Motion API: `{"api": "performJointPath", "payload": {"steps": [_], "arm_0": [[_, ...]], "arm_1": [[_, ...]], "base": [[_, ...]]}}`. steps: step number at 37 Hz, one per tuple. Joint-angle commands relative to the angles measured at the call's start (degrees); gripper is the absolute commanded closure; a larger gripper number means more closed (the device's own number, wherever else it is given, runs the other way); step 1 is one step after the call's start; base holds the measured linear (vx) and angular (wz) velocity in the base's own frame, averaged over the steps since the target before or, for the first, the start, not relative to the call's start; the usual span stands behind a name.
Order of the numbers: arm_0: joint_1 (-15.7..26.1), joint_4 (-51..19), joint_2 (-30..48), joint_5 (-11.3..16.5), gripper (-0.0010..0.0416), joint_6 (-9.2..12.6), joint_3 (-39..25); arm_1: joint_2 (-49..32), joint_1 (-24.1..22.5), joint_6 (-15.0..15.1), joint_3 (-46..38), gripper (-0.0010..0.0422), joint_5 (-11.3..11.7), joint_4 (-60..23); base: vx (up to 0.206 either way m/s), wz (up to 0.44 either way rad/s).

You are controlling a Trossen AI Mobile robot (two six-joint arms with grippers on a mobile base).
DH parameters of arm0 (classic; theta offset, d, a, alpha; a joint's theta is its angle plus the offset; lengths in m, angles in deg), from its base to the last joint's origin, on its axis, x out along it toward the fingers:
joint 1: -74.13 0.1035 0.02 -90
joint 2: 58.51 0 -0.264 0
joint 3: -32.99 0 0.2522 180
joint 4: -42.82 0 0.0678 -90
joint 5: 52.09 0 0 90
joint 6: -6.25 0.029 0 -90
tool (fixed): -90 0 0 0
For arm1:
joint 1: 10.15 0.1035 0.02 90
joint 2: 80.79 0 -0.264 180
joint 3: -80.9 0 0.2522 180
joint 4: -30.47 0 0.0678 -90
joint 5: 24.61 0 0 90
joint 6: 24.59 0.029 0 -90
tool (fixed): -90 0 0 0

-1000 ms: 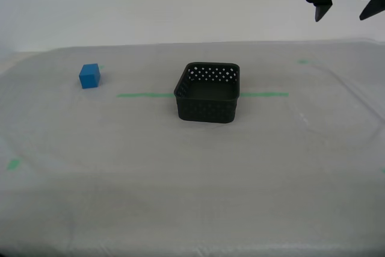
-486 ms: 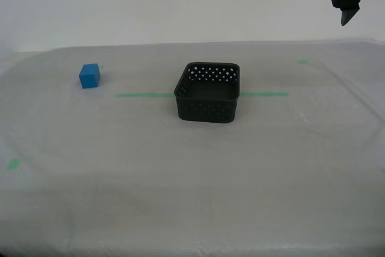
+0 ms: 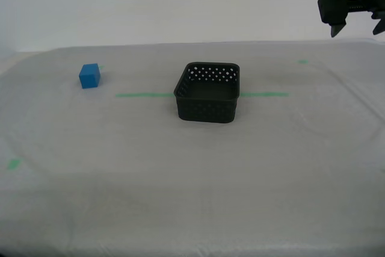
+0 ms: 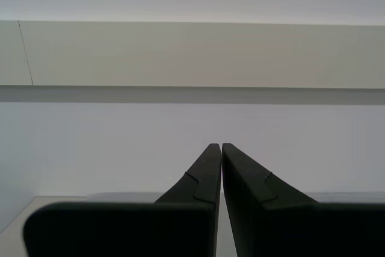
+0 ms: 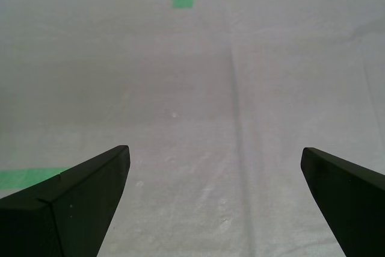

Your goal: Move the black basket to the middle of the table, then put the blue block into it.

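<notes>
The black basket (image 3: pixel 208 92) stands upright and empty on the table (image 3: pixel 180 197), on the green tape line near the middle. The blue block (image 3: pixel 89 76) sits on the cloth far off toward the exterior view's left. My first gripper (image 3: pixel 357 29) is open and empty, high above the table at the exterior view's upper right, well away from both; in the first wrist view (image 5: pixel 213 150) its jaws are wide apart over bare cloth. My second gripper (image 4: pixel 216 145) is shut on nothing and faces a white wall; it does not show in the exterior view.
A thin green tape line (image 3: pixel 144 95) runs across the table behind the basket. Small green tape bits lie at the far right (image 3: pixel 302 61) and near left (image 3: pixel 13 164). The first wrist view shows a green tape square (image 5: pixel 182 0) and a line end (image 5: pixel 30 177).
The first gripper at the upper right has moved toward the exterior view's right edge and a little lower. The basket and the block have not moved.
</notes>
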Motion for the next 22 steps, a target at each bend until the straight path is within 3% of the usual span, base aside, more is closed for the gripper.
{"api": "performJointPath", "payload": {"steps": [1, 10, 22], "arm_0": [[0.0, 1.3, 2.0, 0.1, 0.0006, -0.5, 0.0], [0.0, 1.7, 6.3, 0.1, 0.0006, -0.5, 0.0], [0.0, 1.7, 6.2, 0.1, 0.0007, -0.5, 0.0]], "arm_1": [[0.0, 0.0, 0.2, -0.1, 0.0412, 0.1, 0.3], [0.0, 0.0, 0.2, -0.1, 0.0412, 0.1, 0.3], [0.0, 0.0, 0.2, -0.1, 0.0412, 0.1, 0.3]], "base": [[0.000, 0.000], [0.000, 0.000], [0.000, 0.000]]}}
